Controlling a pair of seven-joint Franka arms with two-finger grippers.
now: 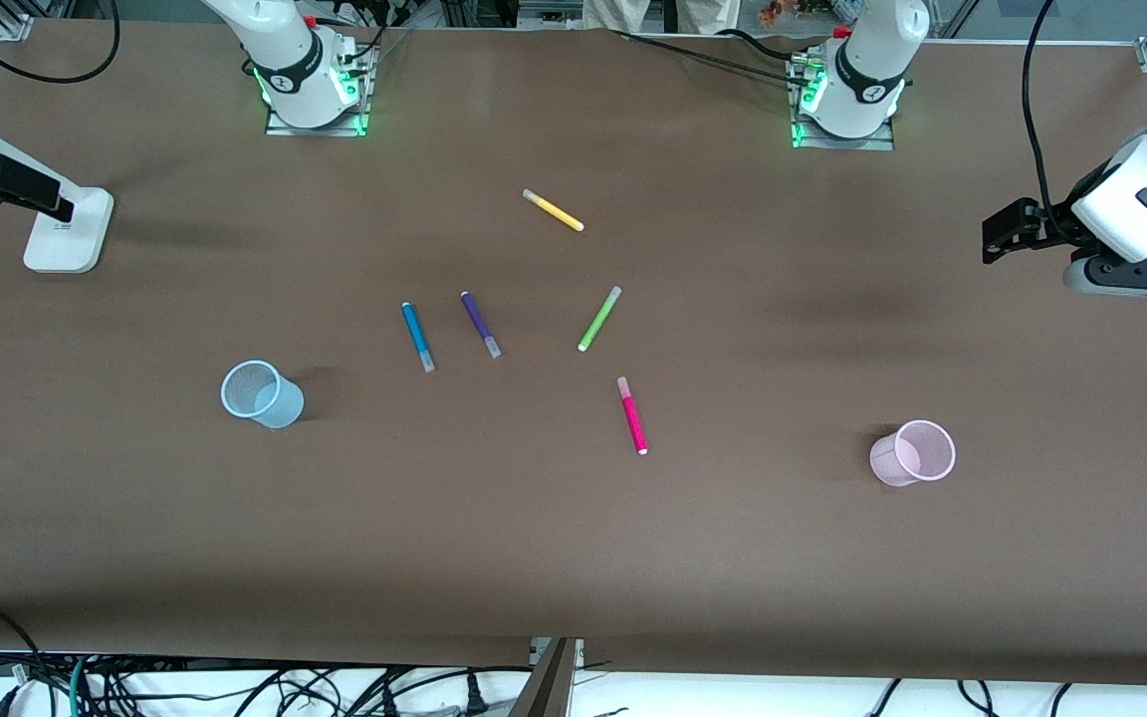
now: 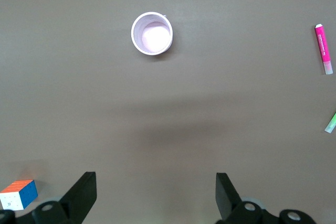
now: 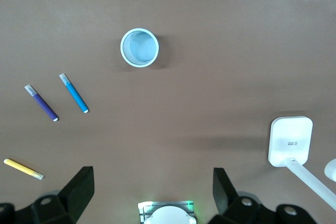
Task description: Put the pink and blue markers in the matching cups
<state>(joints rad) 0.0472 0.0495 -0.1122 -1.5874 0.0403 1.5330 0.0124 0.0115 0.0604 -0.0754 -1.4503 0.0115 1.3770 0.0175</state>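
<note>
I am hovering with both arms pulled back, nothing picked up. My left gripper is waiting high over the left arm's end of the brown table, fingers spread wide and empty; my right gripper is hanging over the right arm's end, near a white camera stand, its fingers apart and empty too. The biggest risk, as I am judging it, is grabbing the wrong pen: the blue marker is lying just beside a darker purple marker, almost parallel to it, so a sloppy descent could pinch the purple one or knock both. The pink marker, magenta with a pale cap, is lying flat near a lime-green marker; a yellow marker is lying farther from the front camera. The cups are light and ribbed, so a dropped pen could tip them. The pale blue cup is standing upright toward the right arm's end, the pale pink cup toward the left arm's end, both empty.
</note>
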